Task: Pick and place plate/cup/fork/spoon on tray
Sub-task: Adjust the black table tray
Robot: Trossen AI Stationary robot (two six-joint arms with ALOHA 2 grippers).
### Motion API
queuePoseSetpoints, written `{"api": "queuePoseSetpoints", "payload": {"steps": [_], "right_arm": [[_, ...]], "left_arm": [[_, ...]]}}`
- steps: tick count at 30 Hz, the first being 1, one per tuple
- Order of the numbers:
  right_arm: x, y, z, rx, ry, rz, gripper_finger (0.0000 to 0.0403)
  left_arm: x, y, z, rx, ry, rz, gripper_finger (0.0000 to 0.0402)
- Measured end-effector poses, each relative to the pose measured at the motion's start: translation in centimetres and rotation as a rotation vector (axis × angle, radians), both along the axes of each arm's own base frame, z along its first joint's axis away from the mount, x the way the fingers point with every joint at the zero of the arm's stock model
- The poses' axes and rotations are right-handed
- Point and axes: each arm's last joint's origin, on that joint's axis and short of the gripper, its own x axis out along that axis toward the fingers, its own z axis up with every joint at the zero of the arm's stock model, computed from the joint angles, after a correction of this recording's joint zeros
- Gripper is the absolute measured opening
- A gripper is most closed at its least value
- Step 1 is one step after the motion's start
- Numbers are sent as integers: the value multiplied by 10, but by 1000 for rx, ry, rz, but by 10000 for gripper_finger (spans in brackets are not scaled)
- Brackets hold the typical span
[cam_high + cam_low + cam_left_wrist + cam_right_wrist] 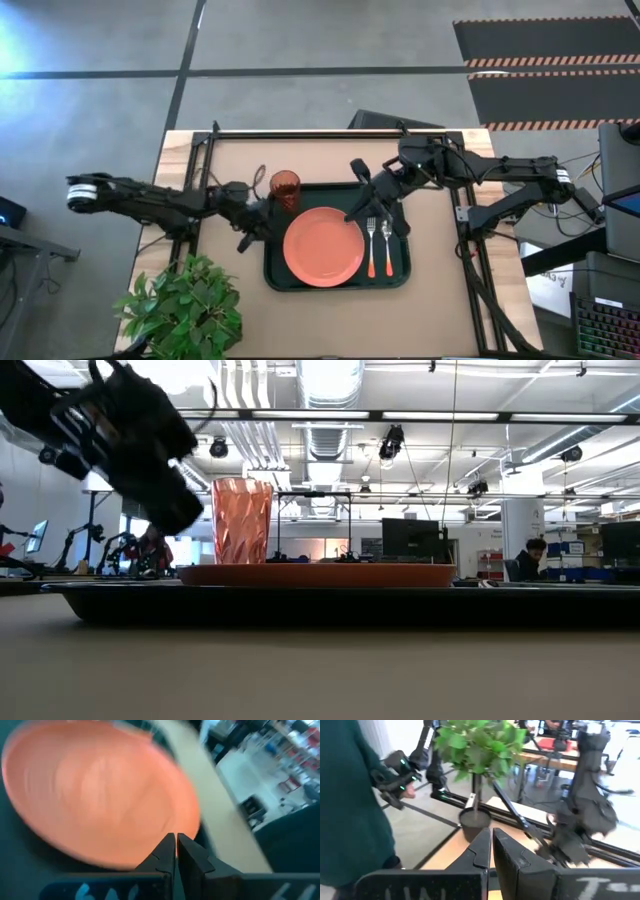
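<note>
the plate point(323, 246), cup point(285, 187), fork point(371, 246) and, it seems, the spoon point(387, 245) all lie on the tray point(400, 278), between the empty, closed left gripper point(247, 237) and right gripper point(352, 212), so little remains.

The salmon-orange plate point(323, 246) is lying flat on the dark tray point(338, 281), cup point(285, 188) standing upright behind it, fork point(371, 247) and spoon point(386, 246) lying alongside.
</note>
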Motion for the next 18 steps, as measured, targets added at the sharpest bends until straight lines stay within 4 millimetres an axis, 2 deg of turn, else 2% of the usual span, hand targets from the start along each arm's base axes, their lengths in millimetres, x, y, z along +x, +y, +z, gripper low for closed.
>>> {"api": "queuePoseSetpoints", "payload": {"steps": [9, 14, 18], "right_arm": [[-1, -18, -2, -37, 1, -51, 9], [-8, -25, 1, -43, 8, -76, 9], [-25, -31, 11, -67, -23, -100, 9]], "left_arm": [[-29, -4, 57, 102, -364, -7, 0], [-48, -7, 77, 139, -519, -3, 0], [-61, -9, 87, 202, -617, -8, 0]]}}
